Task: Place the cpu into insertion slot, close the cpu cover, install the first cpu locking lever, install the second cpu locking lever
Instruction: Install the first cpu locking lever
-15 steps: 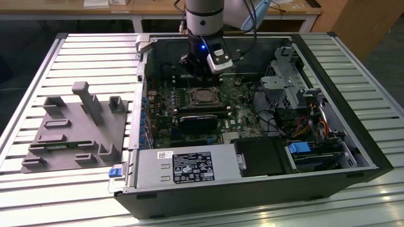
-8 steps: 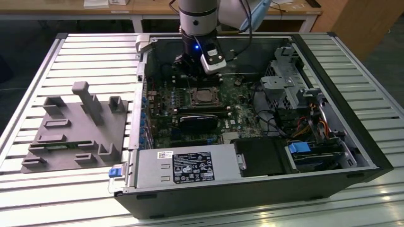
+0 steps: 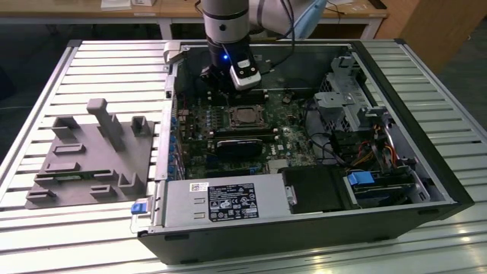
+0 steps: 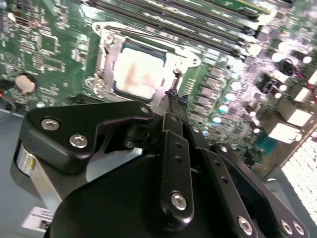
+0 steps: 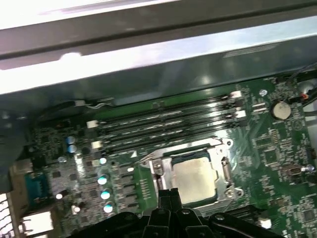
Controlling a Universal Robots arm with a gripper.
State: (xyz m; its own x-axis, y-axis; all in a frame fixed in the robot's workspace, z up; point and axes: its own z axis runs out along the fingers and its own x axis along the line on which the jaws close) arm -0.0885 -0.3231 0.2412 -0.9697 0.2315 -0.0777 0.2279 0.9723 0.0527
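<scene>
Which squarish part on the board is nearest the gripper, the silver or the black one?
The silver cpu, right beside the gripper; the black block sits beyond it.

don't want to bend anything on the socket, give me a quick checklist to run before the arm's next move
1. cpu lying flat in its seat: ok.
2. cpu cover down around the chip: ok.
3. gripper shut, carrying nothing: ok.
4. Gripper tip at the cover's edge, off the chip's top: ok.
5. locking levers latched: cannot tell.
</scene>
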